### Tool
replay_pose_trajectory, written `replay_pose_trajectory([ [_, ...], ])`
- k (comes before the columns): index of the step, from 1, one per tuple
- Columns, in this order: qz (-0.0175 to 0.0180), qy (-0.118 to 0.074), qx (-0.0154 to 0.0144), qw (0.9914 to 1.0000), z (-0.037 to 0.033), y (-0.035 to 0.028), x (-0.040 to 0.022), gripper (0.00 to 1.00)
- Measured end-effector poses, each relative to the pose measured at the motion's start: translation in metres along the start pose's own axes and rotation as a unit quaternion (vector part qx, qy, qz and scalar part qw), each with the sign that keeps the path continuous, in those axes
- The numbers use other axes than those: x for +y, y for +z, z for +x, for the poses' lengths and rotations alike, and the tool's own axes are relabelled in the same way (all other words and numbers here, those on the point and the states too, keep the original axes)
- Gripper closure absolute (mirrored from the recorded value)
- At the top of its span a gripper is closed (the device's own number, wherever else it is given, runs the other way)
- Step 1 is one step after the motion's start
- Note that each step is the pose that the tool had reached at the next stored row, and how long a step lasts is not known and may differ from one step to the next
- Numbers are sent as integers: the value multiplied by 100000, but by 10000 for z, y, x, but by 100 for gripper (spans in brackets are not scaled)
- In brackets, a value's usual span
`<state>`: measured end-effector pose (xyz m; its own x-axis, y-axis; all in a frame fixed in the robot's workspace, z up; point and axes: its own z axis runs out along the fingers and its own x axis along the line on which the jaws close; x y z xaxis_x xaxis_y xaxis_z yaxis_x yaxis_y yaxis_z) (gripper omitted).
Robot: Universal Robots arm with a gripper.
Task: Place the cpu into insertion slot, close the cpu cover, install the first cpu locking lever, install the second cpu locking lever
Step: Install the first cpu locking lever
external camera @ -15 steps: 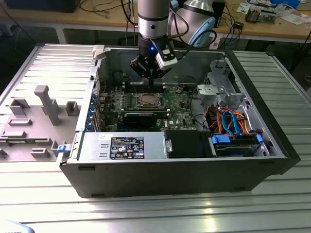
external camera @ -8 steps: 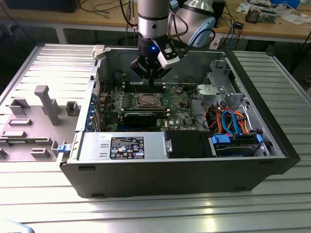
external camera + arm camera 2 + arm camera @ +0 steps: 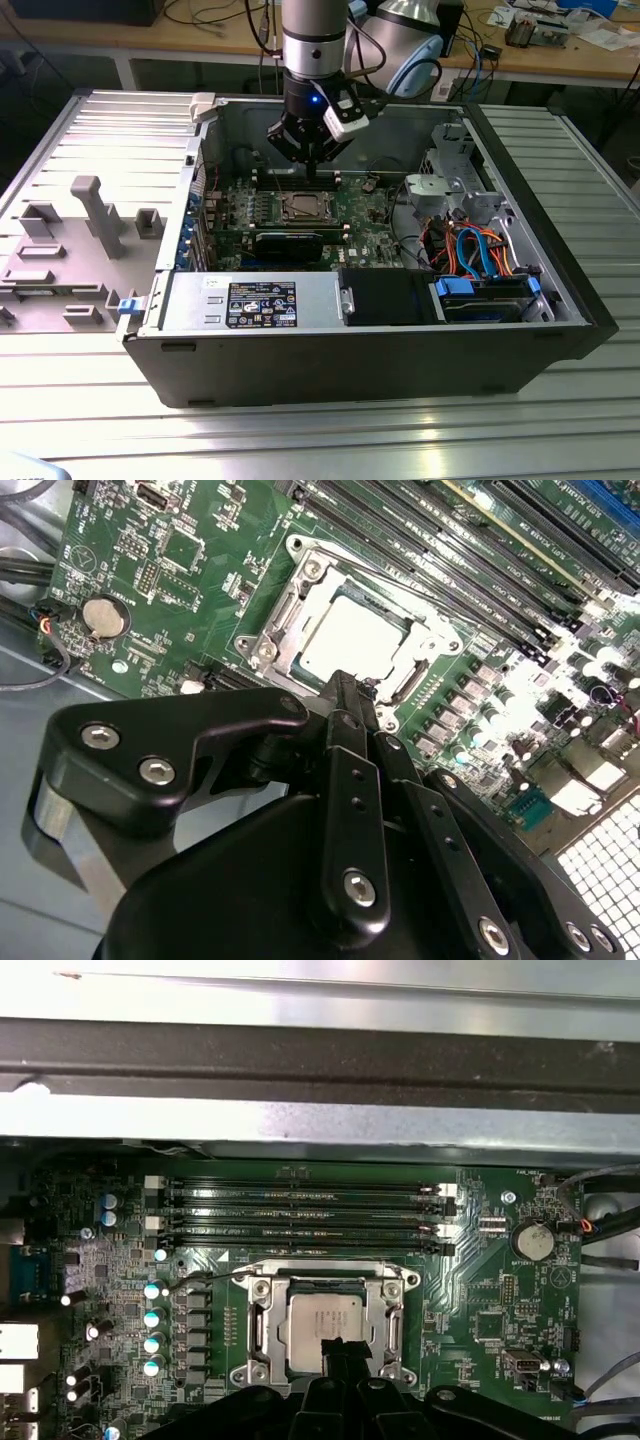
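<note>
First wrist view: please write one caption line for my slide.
Shut gripper poised at the edge of the cpu, which sits in the insertion slot under the closed cpu cover.

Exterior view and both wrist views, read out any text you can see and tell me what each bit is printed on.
No text can be quoted.
Black label on the metal housing, exterior view: white print, too small to read.
White label beside it: too small to read.
Motherboard, first wrist view: white markings, too blurred to read.
Cpu: no print can be made out on its top.
</note>
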<state>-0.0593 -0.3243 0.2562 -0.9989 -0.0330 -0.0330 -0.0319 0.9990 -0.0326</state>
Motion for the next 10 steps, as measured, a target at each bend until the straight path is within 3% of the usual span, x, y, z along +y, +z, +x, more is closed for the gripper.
replay_pose_trajectory([
  [5, 1, -4, -19, 100000, 82, -4, 38, 89],
  [10, 123, -9, -11, 100000, 81, -26, 48, 89],
])
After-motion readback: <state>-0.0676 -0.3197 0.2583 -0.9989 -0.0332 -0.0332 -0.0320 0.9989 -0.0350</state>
